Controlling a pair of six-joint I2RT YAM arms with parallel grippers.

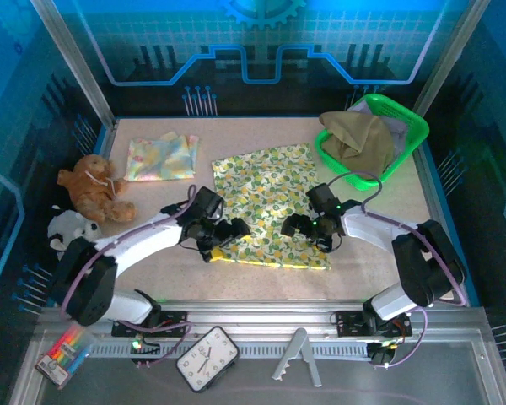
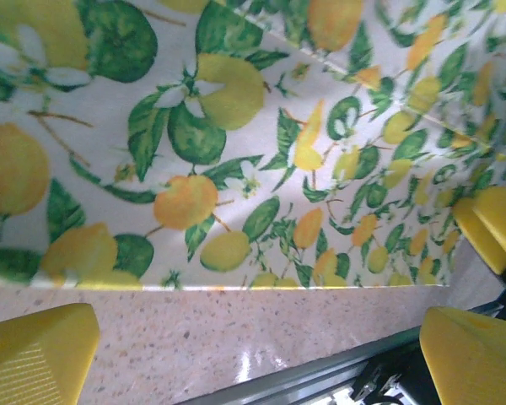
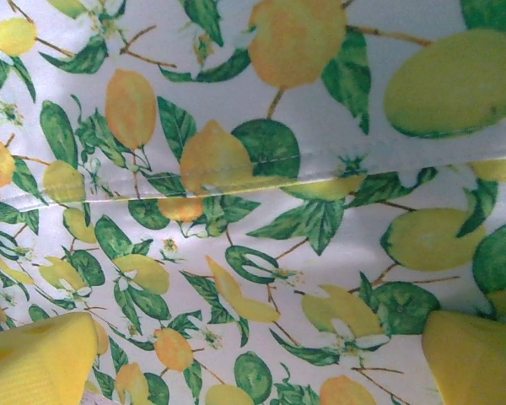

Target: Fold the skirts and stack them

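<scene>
1. Top external view: a pale yellow-green lemon-print cloth skirt [image 1: 266,202] is seen spread flat mid-way across the speckled beige table [image 1: 261,135].
2. Left gripper [image 1: 222,236] is held at the skirt's near left corner, jaws fully apart, nothing gripped; hem and bare table are seen between its yellow fingers [image 2: 34,354].
3. Right gripper [image 1: 306,228] is held over the skirt's near right part, jaws fully apart, nothing gripped.
4. Plain olive-khaki cloth skirt [image 1: 358,135] is heaped in the green plastic basket [image 1: 401,156] at far right; a lavender-grey cloth edge [image 1: 400,126] is noted behind it.
</scene>
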